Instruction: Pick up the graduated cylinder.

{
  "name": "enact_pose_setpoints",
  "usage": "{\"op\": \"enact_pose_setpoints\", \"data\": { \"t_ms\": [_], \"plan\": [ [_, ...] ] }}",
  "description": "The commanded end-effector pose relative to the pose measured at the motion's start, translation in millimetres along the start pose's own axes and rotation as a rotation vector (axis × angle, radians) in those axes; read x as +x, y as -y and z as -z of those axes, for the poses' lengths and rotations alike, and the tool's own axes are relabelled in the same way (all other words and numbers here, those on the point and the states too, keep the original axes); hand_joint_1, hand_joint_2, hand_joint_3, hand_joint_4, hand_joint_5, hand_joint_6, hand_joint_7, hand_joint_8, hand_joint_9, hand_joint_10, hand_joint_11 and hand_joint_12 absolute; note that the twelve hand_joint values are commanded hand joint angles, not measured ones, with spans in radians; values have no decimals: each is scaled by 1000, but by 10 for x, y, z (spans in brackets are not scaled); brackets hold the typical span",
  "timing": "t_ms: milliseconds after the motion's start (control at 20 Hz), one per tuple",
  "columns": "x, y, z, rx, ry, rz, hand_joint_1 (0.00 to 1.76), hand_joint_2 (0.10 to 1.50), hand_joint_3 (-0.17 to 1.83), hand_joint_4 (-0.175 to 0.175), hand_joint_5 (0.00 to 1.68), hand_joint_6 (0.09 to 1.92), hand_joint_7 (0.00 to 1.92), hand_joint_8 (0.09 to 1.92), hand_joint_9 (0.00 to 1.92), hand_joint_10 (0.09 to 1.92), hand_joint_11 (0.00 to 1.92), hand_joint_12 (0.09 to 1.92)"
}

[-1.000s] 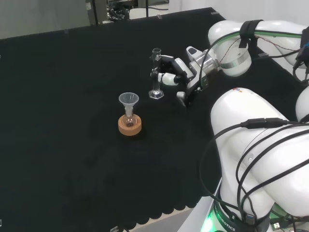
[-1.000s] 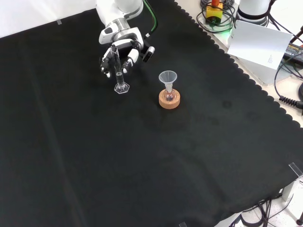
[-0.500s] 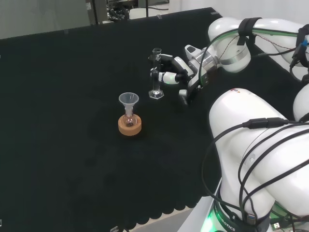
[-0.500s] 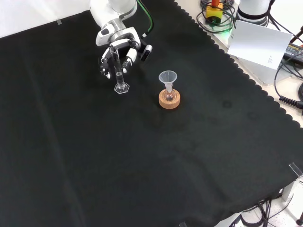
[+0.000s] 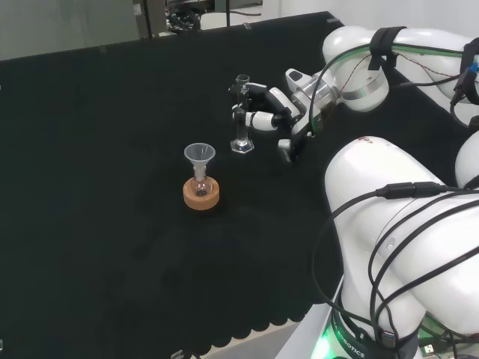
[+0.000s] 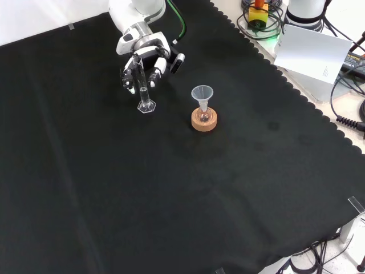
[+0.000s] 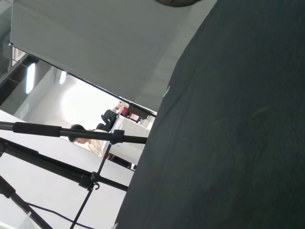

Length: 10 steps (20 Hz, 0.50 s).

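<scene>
Clear glass graduated cylinder (image 5: 240,116) upright on the black cloth (image 5: 112,149), its long axis vertical and its mouth pointing up.

Its hexagonal foot rests on the cloth, and the hand (image 5: 273,112) reaches it from the right in the head view, fingers curled about the tube's upper half. In the front view the cylinder (image 6: 142,85) stands left of a small flask (image 6: 203,106) carrying a funnel (image 6: 202,93) on a cork ring stand (image 6: 203,120), well apart from it.

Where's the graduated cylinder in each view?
Head view: graduated cylinder upright, upper centre, at the robot hand.
Front view: graduated cylinder upper left, in front of the robot hand.
Wrist view: not in it.
Shared landmark: funnel on cork ring.
</scene>
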<state>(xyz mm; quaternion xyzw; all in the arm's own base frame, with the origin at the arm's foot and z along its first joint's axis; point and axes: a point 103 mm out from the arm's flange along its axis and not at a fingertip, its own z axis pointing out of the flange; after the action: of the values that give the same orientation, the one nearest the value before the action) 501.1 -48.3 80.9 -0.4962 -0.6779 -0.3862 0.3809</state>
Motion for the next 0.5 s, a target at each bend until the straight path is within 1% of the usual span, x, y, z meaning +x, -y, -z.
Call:
{"op": "enact_pose_setpoints", "data": {
  "t_ms": [50,500],
  "plan": [
    [-5,13,35,7,1,-4,1173,1046,-175,-10,549,511,593,566,842,400,564,1191],
    [-24,17,22,18,-2,-6,1179,1052,-175,-11,556,583,578,577,854,398,630,1160]
  ]
}}
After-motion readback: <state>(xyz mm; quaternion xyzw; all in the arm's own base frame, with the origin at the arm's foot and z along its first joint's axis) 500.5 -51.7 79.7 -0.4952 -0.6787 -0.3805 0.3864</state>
